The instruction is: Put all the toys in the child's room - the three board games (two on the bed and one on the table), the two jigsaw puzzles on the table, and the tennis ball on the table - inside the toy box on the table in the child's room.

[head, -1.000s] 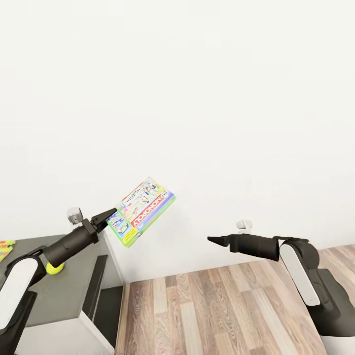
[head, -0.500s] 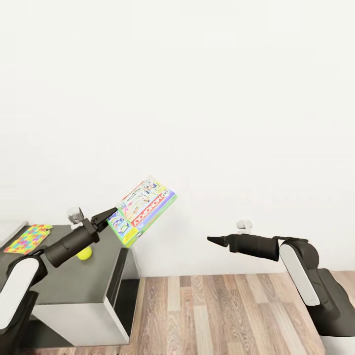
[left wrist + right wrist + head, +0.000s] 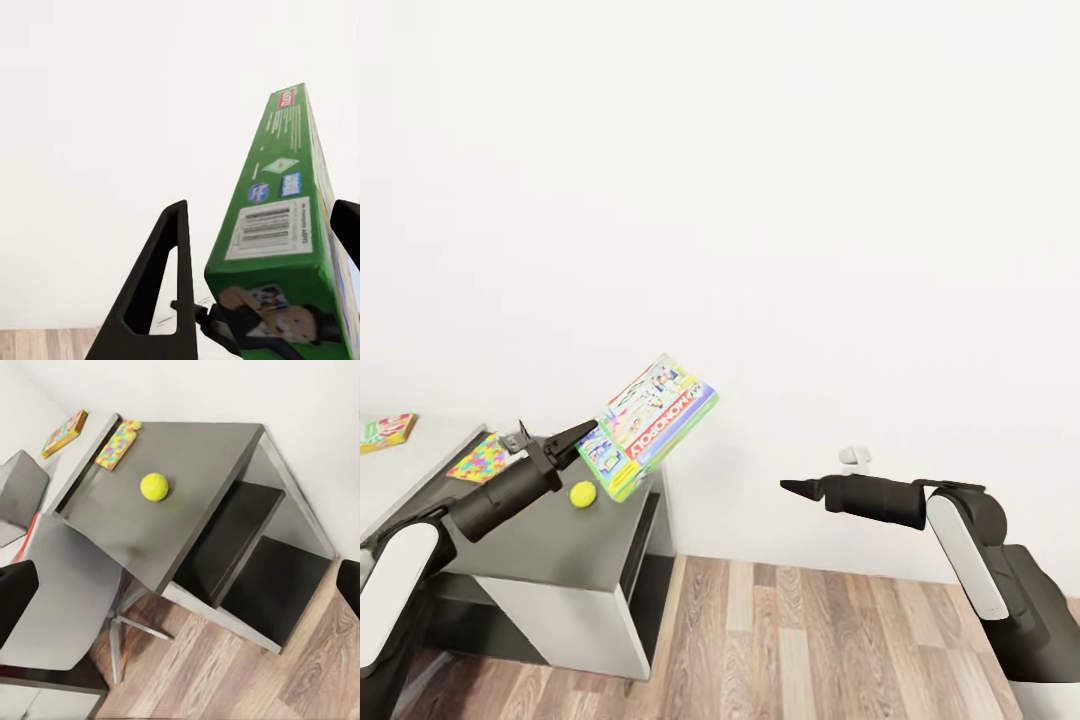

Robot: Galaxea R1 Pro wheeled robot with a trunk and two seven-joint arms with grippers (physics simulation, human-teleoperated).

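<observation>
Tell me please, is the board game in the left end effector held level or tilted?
Tilted. The board game slants upward from the left end effector, which grips its lower green edge above the desk.

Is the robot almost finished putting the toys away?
Not yet. Nothing looks put away. The left gripper holds a Monopoly board game. On the table wait the tennis ball and a jigsaw puzzle, and on the white surface beside it another board game.

Bright, even, flat rendered light washes out the white wall [image 3: 760, 200], with soft shadows and slight blur.
</observation>
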